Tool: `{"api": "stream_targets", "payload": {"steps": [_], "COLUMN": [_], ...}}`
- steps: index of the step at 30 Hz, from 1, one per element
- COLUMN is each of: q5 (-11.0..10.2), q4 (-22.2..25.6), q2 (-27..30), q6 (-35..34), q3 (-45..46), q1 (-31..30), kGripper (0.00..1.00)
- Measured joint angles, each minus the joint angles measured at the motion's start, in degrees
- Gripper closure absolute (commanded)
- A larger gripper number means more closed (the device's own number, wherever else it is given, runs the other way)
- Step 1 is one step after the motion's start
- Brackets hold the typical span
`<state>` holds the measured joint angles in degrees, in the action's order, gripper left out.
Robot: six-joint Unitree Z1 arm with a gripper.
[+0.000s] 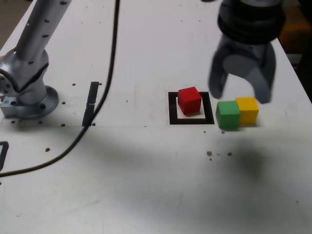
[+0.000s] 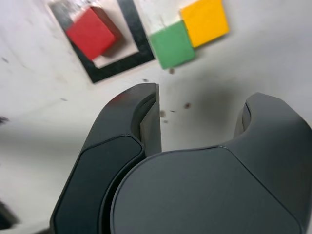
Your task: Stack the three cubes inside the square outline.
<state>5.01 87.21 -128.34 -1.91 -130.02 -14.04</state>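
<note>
Leftmost cube point(image 1: 189, 101) sits within square outline point(image 1: 173, 117) on table point(image 1: 141, 190)
Right of it, exterior view, the middle cube point(image 1: 227, 115) touches the rightmost cube point(image 1: 248, 110).

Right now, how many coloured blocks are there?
3: the red block inside the black square outline; the green block just beside the outline; the yellow block against the green one.

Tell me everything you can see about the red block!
The red block is a small, plain cube with flat sides and a dull look. It sits inside the black square, turned a bit crooked to its edges. It touches neither the green block nor the gripper. Nothing is on top of it.
</note>
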Motion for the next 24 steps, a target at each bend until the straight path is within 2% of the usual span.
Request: {"api": "stream_targets", "payload": {"steps": [6, 8, 11, 15, 20, 22, 24], "q5": [1.99, 3.01, 3.11, 2.48, 2.07, 1.19, -0.23], "q4": [-4.57, -6.40, -7.34, -7.67, -7.10, -9.01, -13.49], "q2": [-0.13, -0.64, -0.98, -0.98, -0.98, -0.97, -0.94], "q6": [-10.67, -16.58, -24.20, -32.40, -42.49, -44.57, -44.98], "q3": [-0.82, -0.75, -0.70, -0.91, 0.05, 1.16, 2.92], "q1": [1.24, 2.31, 2.81, 3.25, 4.78, 5.65, 6.47], "kGripper": [0.35, 0.35, 0.35, 0.33, 0.25, 0.23, 0.22]}}
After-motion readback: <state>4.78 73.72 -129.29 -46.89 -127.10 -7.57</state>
